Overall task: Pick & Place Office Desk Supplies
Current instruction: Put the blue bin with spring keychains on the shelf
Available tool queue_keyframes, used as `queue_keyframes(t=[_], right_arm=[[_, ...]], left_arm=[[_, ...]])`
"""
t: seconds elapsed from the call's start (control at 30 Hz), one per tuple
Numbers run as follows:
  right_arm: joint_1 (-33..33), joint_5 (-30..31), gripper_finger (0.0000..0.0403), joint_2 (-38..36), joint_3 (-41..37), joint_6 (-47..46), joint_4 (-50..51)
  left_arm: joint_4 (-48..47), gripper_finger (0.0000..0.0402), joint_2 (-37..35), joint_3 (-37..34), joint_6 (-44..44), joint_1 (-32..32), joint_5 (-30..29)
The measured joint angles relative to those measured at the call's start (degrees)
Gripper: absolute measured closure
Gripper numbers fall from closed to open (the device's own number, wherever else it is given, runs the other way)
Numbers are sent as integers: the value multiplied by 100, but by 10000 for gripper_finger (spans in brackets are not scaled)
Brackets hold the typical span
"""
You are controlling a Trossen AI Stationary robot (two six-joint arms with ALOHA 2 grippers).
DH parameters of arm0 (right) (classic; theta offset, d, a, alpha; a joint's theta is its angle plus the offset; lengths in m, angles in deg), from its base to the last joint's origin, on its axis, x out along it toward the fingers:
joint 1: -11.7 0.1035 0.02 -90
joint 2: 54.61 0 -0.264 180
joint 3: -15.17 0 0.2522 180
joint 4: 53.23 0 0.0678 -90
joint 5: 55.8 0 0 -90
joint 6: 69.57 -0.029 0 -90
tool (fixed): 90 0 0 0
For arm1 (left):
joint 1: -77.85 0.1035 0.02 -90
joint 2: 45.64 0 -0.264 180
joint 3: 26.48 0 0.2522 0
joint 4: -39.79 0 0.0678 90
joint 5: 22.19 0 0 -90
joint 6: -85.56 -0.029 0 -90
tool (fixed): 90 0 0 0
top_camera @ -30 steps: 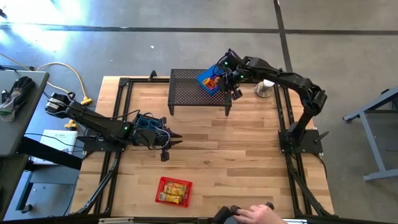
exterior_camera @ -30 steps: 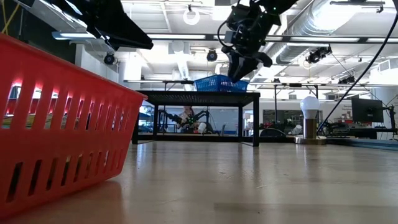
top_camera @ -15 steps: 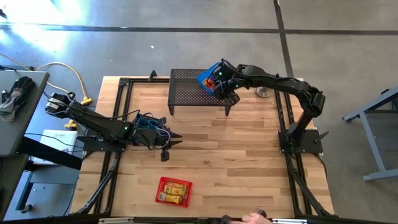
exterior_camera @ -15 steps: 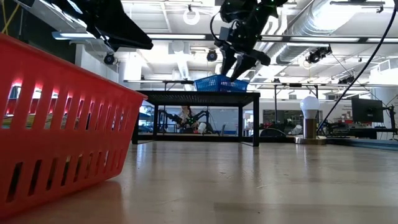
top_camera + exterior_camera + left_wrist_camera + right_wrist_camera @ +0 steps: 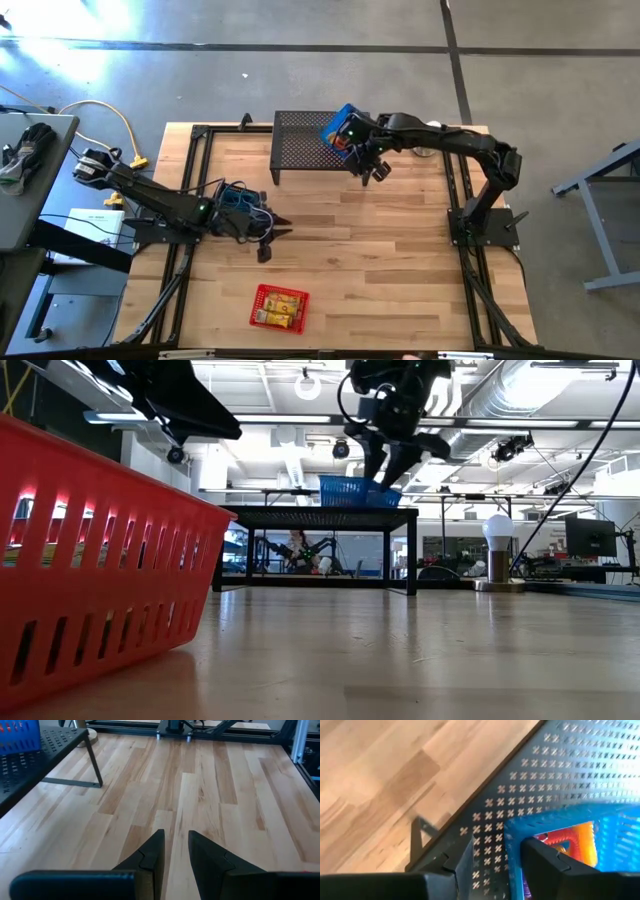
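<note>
Nearest the front edge of the pale wooden plank surface [image 5: 380,260] sits a red slotted plastic basket [image 5: 254,308], with small yellow blocks [image 5: 282,308] lying inside it. From the low view its wall fills the near left side.

A little farther in and to the left, the left pincer [image 5: 285,225] hovers above bare planks, well apart from the red basket. Its wrist view shows the two dark fingers [image 5: 150,855] standing a narrow gap apart. Nothing is between them, and only wood grain lies beneath.

At the far side of the surface stands a large black perforated metal stand [image 5: 300,140] on thin legs. On its top, toward the right end, rests a blue slotted plastic basket [image 5: 333,125]. In the low view it looks tilted, its left side higher. Inside it, the right wrist view shows small orange, red and yellow pieces [image 5: 570,845]; their shapes cannot be told.

The right pincer [image 5: 372,168] reaches down onto that blue basket at the edge nearest the stand's right front leg. Its fingers [image 5: 540,865] are parted and sit astride the basket's wall, one outside over the mesh and one inside. A strip of mesh shows between the outer finger and the blue wall, so the pincer stands open around the wall rather than clamped on it.

Just beyond the right arm, at the far right of the surface, is a silver cone with a white ball [image 5: 497,530] on top.
</note>
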Motion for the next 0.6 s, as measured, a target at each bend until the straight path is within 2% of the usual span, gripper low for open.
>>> queue_keyframes(t=[0.17, 0.4, 0.6], right_arm=[[120, 451, 272, 0, 0, -131, 84], [220, 594, 287, 0, 0, -124, -116], [267, 992, 292, -85, 0, -228, -128]], left_arm=[[-2, 321, 0, 0, 0, -114, 1], [-2, 321, 0, 0, -2, -201, 0], [-7, 321, 0, 0, -28, -199, 0]])
